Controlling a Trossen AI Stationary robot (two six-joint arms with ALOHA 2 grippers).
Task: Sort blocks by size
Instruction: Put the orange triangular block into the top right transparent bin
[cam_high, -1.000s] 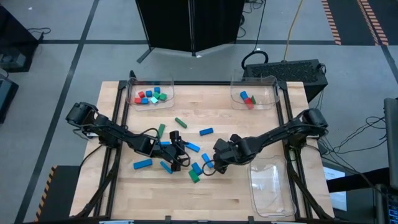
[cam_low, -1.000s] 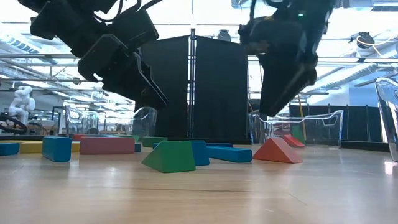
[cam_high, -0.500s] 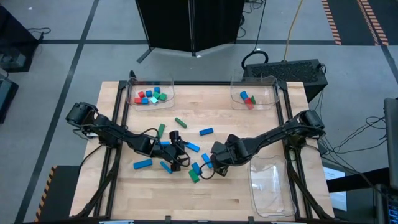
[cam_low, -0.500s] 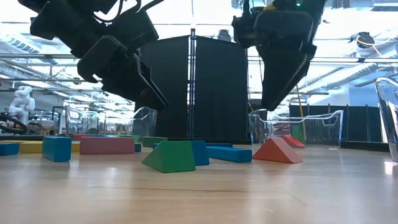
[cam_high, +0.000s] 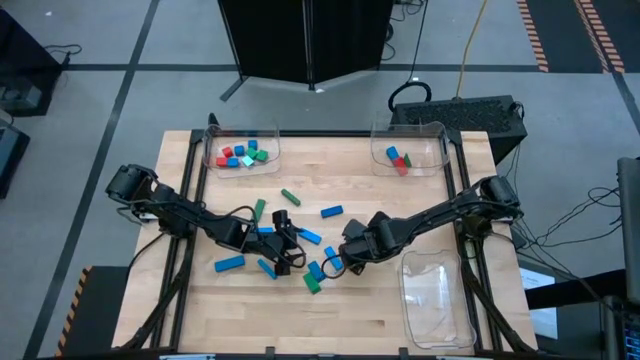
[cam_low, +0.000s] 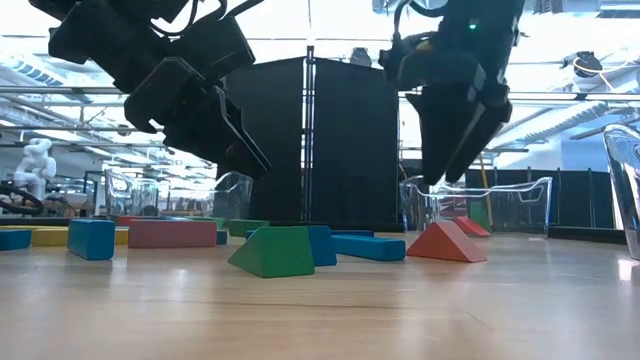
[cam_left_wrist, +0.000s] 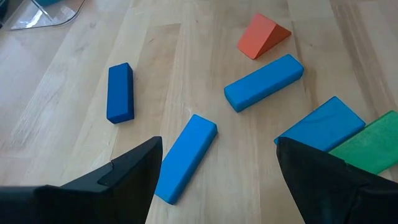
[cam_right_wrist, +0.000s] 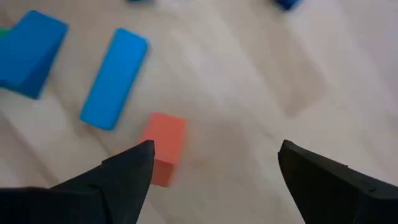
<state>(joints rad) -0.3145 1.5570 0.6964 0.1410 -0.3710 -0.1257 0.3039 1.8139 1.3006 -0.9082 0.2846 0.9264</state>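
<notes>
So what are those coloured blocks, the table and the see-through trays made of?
The blue bar and red wedge look like painted wood or matte plastic: flat even colour, no gloss, no visible grain, so I can't say which. The tabletop looks like pale wood planks, with grain lines and seams. The empty tray seems clear, glossy plastic, since the boards show through it.

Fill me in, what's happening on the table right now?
Two arms are sorting blocks by size. Both hands hover open over the loose blocks mid-table, holding nothing: the left hand above blue bars, the right hand above a red wedge. The far left tray already holds several small blocks, the far right tray a few, and the near right tray looks empty.
</notes>
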